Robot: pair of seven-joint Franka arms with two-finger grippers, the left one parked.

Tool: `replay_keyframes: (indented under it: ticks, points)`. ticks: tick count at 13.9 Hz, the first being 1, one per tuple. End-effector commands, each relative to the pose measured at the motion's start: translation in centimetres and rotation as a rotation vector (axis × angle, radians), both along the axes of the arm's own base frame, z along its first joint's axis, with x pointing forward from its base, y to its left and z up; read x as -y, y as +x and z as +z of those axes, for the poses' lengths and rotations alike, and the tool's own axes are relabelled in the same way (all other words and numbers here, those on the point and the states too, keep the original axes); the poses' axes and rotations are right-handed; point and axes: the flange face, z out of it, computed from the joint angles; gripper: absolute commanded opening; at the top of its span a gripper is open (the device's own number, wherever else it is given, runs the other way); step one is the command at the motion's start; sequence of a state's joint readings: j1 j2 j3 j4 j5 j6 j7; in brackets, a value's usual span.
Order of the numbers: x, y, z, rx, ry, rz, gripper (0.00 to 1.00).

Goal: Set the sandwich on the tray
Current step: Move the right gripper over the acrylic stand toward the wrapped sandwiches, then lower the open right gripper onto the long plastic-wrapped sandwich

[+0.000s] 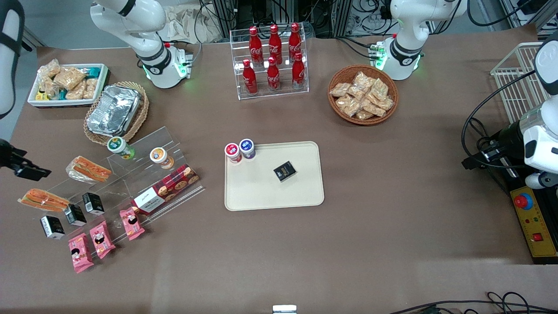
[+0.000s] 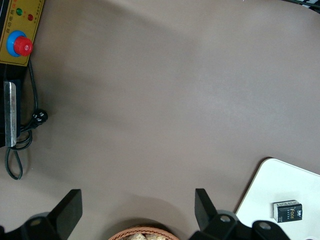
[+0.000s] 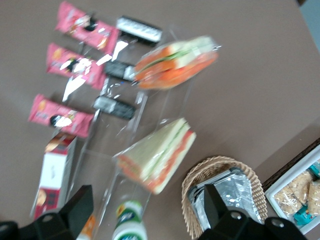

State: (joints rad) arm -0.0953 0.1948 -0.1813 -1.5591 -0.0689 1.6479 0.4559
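Note:
The sandwich (image 1: 43, 199) is a slim clear-wrapped wedge with orange and green stripes, lying at the working arm's end of the clear acrylic stand (image 1: 130, 174). It also shows in the right wrist view (image 3: 175, 62). My right gripper (image 1: 30, 172) hangs above the table beside the stand, farther from the front camera than the sandwich. In the wrist view the gripper (image 3: 147, 210) is open and empty, apart from the sandwich. The cream tray (image 1: 273, 192) lies mid-table and holds a small black box (image 1: 285, 171) and two small jars (image 1: 239, 151).
A chunkier sandwich (image 1: 89, 169) with tan bread lies on the stand, nearer my gripper (image 3: 157, 155). A green-lidded jar (image 1: 120, 147), an orange-lidded jar (image 1: 161, 157), black boxes, pink packets and a cookie box (image 1: 165, 188) fill the stand. A foil tray in a basket (image 1: 114, 111) and a white snack bin (image 1: 67, 85) stand nearby.

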Motion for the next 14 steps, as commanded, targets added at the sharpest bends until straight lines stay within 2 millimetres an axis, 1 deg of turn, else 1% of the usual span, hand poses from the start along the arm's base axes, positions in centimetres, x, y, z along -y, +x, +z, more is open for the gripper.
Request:
replay_keyframes:
  ticks: [1,2,4,5,6,8,9,10,11,12,13,14]
  points:
    - [5.0,0.2,0.5,0.090,-0.028,-0.109,0.99]
    - [5.5,0.4,0.1,0.108,-0.024,-0.192,0.99]
    - [5.9,1.1,-0.1,0.162,-0.049,-0.388,0.99]
    - [6.6,1.0,-0.4,0.175,-0.056,-0.497,0.99]
    - [8.1,0.9,-1.1,0.189,-0.063,-0.628,0.99]
    - [8.9,1.6,-3.0,0.214,-0.083,-0.845,0.99]
    - [9.3,1.8,-4.1,0.206,-0.091,-0.910,0.99]
    - [10.4,1.5,-4.9,0.196,-0.096,-0.972,0.99]
    - [10.9,1.4,-5.7,0.187,-0.102,-1.035,0.99]
    - [11.3,1.6,-6.6,0.184,-0.107,-1.098,0.99]
    - [11.6,1.7,-7.3,0.182,-0.100,-1.133,0.99]
    - [11.6,1.9,-8.2,0.168,-0.073,-1.149,0.99]
